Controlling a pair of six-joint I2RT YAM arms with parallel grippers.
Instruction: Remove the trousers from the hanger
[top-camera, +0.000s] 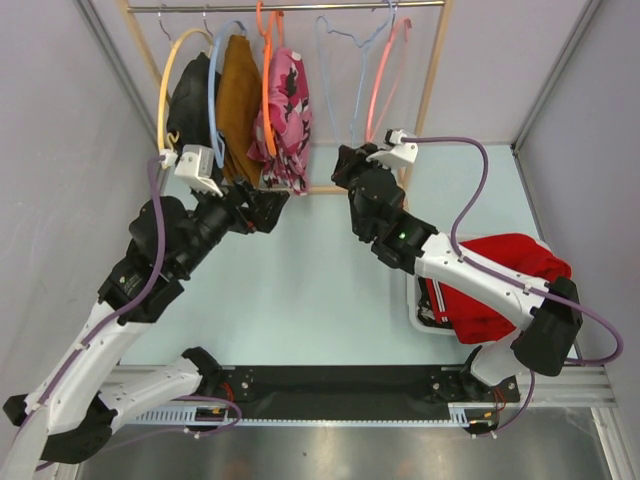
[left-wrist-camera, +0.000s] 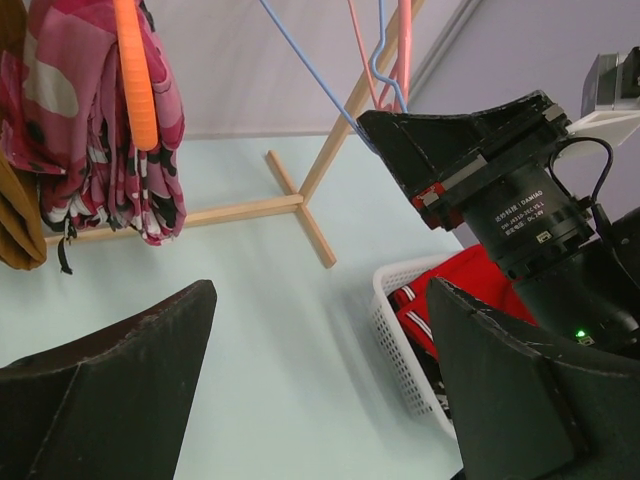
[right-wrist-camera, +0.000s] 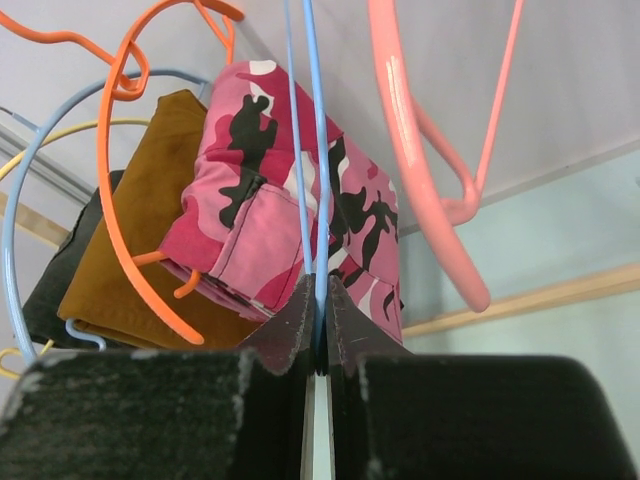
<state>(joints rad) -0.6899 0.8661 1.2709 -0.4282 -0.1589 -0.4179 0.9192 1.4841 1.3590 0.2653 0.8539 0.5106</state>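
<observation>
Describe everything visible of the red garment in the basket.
The red trousers are soft, plain bright cloth, crumpled in a heap. They fill the white basket at the table's right and bulge over its rim. A white-striped band shows by the basket's wall. The right arm crosses above them.

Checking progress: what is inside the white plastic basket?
The white plastic basket holds heaped bright red cloth trousers; some black-and-white cloth shows beneath them at the basket's left side.
</observation>
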